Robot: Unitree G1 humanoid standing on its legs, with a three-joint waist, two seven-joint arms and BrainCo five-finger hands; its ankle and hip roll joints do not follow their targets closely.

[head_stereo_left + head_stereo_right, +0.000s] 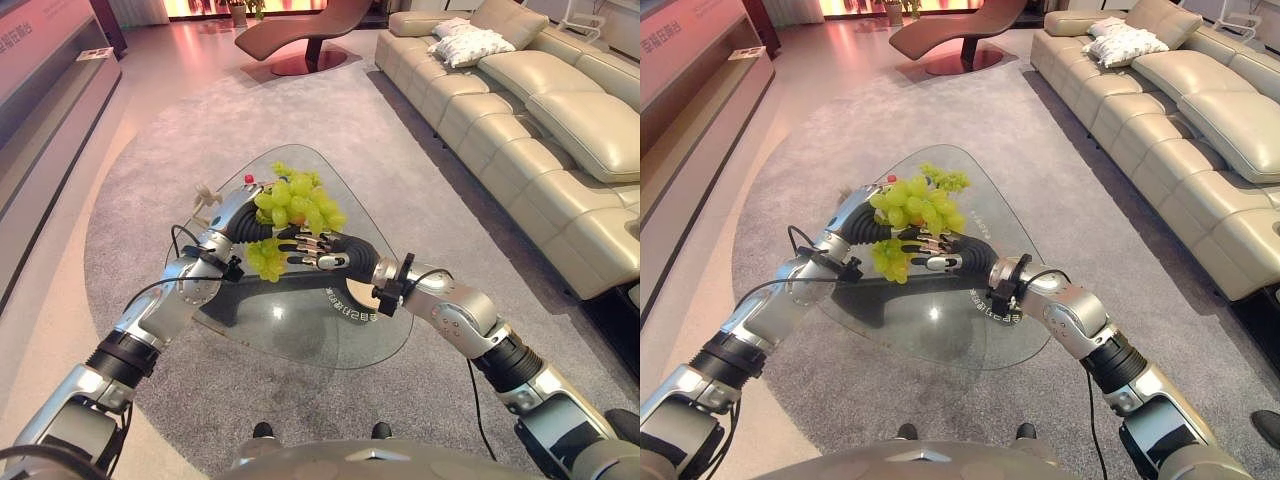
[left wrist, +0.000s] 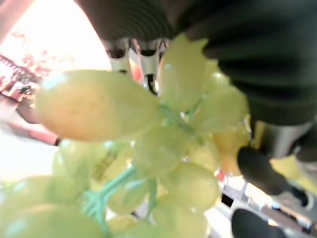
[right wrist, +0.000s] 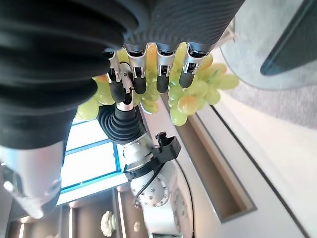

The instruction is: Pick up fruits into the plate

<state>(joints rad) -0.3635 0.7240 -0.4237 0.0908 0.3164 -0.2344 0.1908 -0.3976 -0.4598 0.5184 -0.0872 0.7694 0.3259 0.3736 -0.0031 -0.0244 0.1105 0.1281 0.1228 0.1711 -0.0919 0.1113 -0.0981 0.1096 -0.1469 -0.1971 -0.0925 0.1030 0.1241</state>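
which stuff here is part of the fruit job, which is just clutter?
Job:
green grapes, held up in the left hand
left hand
right hand
glass table

Lying about:
beige sofa
white cushion
lounge chair
grey rug

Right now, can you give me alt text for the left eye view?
Both hands meet over a triangular glass coffee table, the left hand holding a bunch of green grapes, the right hand open beside it. A beige leather sofa stands along the right on a grey carpet.
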